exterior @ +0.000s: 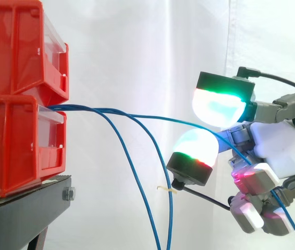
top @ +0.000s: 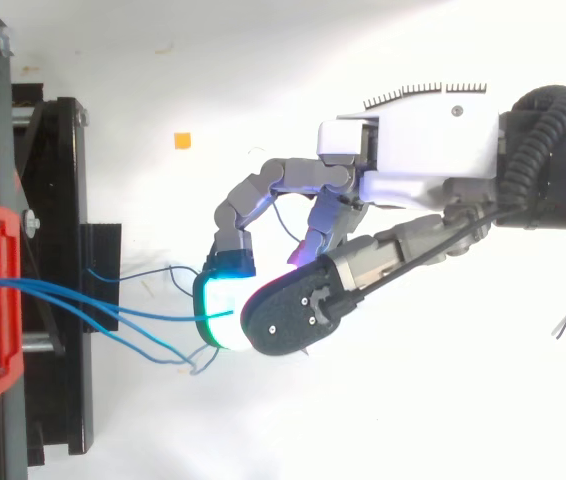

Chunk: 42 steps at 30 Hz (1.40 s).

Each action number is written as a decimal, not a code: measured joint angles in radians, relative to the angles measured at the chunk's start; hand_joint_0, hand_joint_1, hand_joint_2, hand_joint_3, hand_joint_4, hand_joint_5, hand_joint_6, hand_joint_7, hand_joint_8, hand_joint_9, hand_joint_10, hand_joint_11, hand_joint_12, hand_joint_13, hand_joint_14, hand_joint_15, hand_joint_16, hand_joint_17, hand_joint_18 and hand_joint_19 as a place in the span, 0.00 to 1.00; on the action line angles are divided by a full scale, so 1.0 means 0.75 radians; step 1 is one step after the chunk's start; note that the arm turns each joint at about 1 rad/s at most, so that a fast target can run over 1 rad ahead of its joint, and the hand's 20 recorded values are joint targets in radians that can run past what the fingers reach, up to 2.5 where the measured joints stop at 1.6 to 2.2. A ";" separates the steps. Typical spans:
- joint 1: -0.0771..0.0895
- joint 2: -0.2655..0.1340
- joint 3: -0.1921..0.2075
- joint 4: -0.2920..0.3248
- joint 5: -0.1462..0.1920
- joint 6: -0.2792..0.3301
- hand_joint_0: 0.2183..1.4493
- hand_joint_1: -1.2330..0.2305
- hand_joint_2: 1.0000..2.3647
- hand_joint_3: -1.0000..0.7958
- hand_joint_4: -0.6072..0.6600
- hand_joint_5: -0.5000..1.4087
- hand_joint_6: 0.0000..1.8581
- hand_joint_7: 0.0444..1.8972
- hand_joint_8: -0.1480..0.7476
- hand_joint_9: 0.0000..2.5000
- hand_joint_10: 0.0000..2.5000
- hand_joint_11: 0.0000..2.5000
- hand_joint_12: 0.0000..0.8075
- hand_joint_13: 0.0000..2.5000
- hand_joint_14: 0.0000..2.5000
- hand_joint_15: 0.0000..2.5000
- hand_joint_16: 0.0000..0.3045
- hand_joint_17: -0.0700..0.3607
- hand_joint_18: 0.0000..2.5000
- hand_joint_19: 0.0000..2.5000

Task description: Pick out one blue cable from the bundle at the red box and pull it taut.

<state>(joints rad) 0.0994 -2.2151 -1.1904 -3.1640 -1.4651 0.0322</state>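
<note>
**Hand.** The hand (exterior: 278, 146) reaches in from the right with its fingers curled. Two glowing pads (exterior: 220, 107) are closed against each other, and one blue cable (exterior: 163, 117) is pinched between them. In the top view the two pads overlap at the pinch.

**Cable in hand.** Behind the pinch the cable trails down across the palm. Ahead of it the cable runs almost level to the bins with a slight sag, so it is not yet taut.

**Handling.**
- The cable is thin and light and is springy enough to hold its own arc. It will follow the hand freely.
- The jacket looks smooth, and the pads are rounded. It will probably slip under pull unless the pinch is firm.
- The best place to hold it is the open span where it runs apart from the rest.
- Avoid the exit at the bins, where all the strands lie bunched together.

**Rest of bundle.** The two other cables (exterior: 132, 161) hang in loose arcs below, clear of the pads.

**Anchor.** All three cables leave the gap above the lower red bin (exterior: 12, 140), under the upper red bin (exterior: 12, 47). Both bins sit on the black stand (exterior: 22, 208) before the white curtain (exterior: 137, 52).
</note>
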 measured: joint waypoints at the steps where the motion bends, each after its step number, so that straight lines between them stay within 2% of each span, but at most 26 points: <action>1: 0.000 0.000 0.000 0.000 0.000 0.000 0.22 0.51 0.00 0.28 0.46 0.23 0.44 0.47 0.54 0.48 0.01 0.26 0.44 0.39 0.01 0.20 0.18 0.44 0.42 0.26; 4: 0.000 0.000 0.000 0.000 0.000 0.000 0.22 0.50 0.00 0.28 0.46 0.23 0.43 0.47 0.54 0.48 0.01 0.26 0.44 0.39 0.01 0.20 0.18 0.44 0.42 0.26; 7: 0.000 0.000 0.000 0.001 0.000 0.000 0.26 0.45 0.00 0.28 0.44 0.23 0.44 0.48 0.53 0.48 0.01 0.27 0.42 0.38 0.01 0.20 0.16 0.42 0.41 0.27; 12: 0.002 0.000 0.000 0.001 0.000 0.000 0.28 0.38 0.01 0.36 0.42 0.22 0.45 0.51 0.52 0.48 0.01 0.27 0.41 0.38 0.01 0.20 0.16 0.41 0.40 0.27; 17: 0.002 0.000 0.000 0.001 -0.002 0.000 0.29 0.36 0.01 0.40 0.39 0.23 0.47 0.46 0.51 0.48 0.01 0.28 0.40 0.38 0.01 0.20 0.15 0.41 0.40 0.27; 25: 0.002 0.000 0.000 0.001 -0.004 0.000 0.29 0.36 0.01 0.41 0.39 0.23 0.47 0.45 0.51 0.49 0.01 0.28 0.40 0.38 0.01 0.20 0.15 0.41 0.41 0.27; 29: 0.003 0.000 0.000 0.001 -0.004 0.000 0.25 0.42 0.00 0.30 0.43 0.23 0.45 0.46 0.52 0.49 0.01 0.28 0.42 0.39 0.01 0.20 0.17 0.43 0.41 0.27; 31: 0.003 0.000 0.000 0.001 -0.004 0.000 0.23 0.44 0.00 0.28 0.44 0.23 0.45 0.45 0.52 0.48 0.01 0.27 0.43 0.39 0.01 0.20 0.17 0.43 0.41 0.27; 37: 0.004 0.000 0.000 0.002 -0.005 0.000 0.22 0.46 0.00 0.28 0.44 0.23 0.44 0.45 0.53 0.48 0.01 0.27 0.43 0.39 0.01 0.20 0.17 0.44 0.41 0.27; 40: 0.004 0.000 0.000 0.003 -0.006 0.000 0.26 0.44 0.00 0.28 0.43 0.23 0.45 0.48 0.52 0.49 0.01 0.27 0.42 0.38 0.01 0.20 0.16 0.42 0.40 0.27; 42: 0.004 0.000 0.000 0.004 -0.006 0.000 0.28 0.42 0.01 0.33 0.42 0.23 0.45 0.48 0.51 0.49 0.01 0.27 0.40 0.38 0.01 0.20 0.16 0.41 0.40 0.27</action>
<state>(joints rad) 0.1027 -2.2150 -1.1904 -3.1607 -1.4695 0.0322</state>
